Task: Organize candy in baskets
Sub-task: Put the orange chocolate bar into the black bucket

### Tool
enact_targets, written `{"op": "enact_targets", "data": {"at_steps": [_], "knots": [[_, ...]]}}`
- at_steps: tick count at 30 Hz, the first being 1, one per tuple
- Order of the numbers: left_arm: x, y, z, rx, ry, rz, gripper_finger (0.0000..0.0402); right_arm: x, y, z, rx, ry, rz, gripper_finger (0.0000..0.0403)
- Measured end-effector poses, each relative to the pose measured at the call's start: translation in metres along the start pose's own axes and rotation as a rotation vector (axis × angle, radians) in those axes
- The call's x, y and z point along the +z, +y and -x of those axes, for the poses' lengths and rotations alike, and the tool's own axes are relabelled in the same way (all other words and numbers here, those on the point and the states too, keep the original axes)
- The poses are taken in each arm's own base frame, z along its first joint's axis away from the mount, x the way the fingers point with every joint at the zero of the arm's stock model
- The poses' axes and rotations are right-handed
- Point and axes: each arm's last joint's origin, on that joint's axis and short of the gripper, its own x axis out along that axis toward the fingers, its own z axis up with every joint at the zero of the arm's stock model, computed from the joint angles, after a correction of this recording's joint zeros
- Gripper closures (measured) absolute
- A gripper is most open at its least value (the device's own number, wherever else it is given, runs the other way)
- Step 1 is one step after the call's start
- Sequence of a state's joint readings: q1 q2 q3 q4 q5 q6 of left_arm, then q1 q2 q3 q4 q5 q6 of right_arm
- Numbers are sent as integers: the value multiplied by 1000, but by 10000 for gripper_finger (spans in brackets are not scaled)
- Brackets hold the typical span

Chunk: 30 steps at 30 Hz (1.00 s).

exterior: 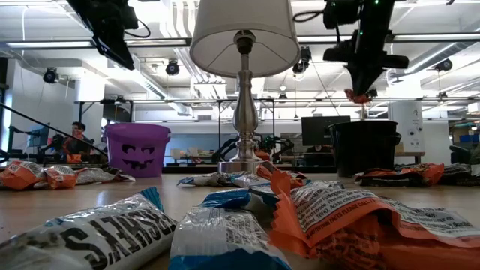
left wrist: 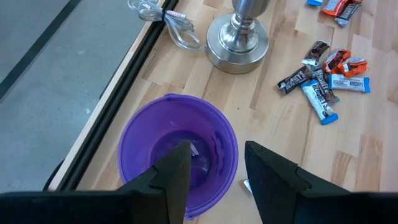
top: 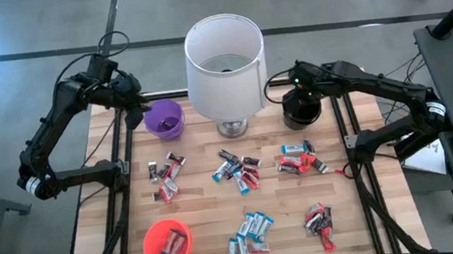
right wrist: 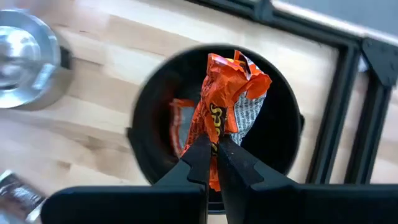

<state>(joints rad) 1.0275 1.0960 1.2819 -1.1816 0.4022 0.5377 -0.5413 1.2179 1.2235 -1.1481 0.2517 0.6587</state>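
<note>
The right pincer (right wrist: 211, 158), clenched on an orange-wrapped candy (right wrist: 227, 99) directly above the black basket (right wrist: 280, 134), next needs to release; the left pincer (left wrist: 214, 171) hangs released over the purple basket (left wrist: 134, 140).

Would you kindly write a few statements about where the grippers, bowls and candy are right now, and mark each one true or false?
1. The right gripper is shut on an orange candy wrapper above the black bowl. True.
2. The left gripper holds a candy over the purple bowl. False: its fingers are apart with nothing between them.
3. The orange bowl has candy in it. True.
4. The lamp stands at the near edge of the table, beside the orange bowl. False: it stands at the back, between the purple and black bowls.
5. Every candy is already in a bowl. False: several piles lie on the table.
</note>
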Motion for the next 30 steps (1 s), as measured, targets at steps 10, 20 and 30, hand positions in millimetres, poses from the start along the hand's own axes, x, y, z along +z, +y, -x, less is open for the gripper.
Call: {"op": "enact_targets", "data": {"at_steps": [10,20,30], "knots": [[0,0,0,0,-1,-5,267,12,2,22,135,6,54,390],[12,-3,20,35,-60,-34,267,4,-3,18,142,166,139,390],[21,-9,43,55,-98,-52,267,8,-9,7,32,204,184,390]]}}
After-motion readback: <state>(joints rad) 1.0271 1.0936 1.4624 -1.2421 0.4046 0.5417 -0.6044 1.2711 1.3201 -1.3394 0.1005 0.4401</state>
